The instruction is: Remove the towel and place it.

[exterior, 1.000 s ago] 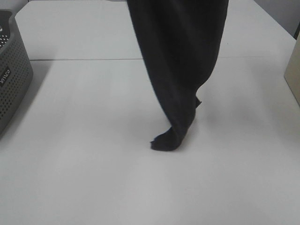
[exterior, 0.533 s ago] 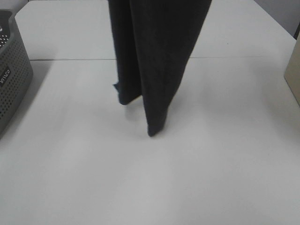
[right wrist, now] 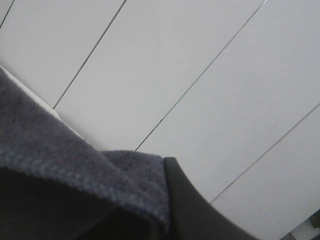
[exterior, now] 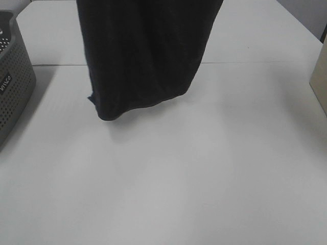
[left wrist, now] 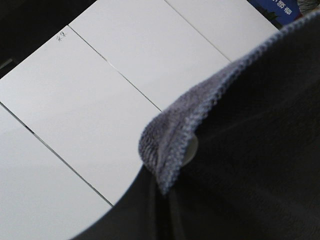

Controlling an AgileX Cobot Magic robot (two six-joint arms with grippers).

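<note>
Slippage is the main worry. The towel [exterior: 145,56] hangs in a broad dark sheet over the far middle of the table [exterior: 204,168], with its top out of the high view. Its lowest corner sags at the left side, just above the surface or brushing it; I cannot tell which. It is clear of the grey basket [exterior: 13,81], which stands apart at the left edge.

In the left wrist view the hem folds over and cloth covers the right and lower part of the frame, hiding the left hand, so I cannot tell whether it is clamped. In the right wrist view one dark finger [right wrist: 190,210] of the right hand [right wrist: 167,200] shows with the hem bunched against it. The other finger is hidden, so that grip is also uncertain.

If either hold catches only the hem, the weight of the hanging cloth could pull it free, and the towel would swing and drop in a heap. A fast descent could fold the low corner under. Drifting left could snag the basket, and drifting right could brush the beige object [exterior: 319,84] at the table's edge.
</note>
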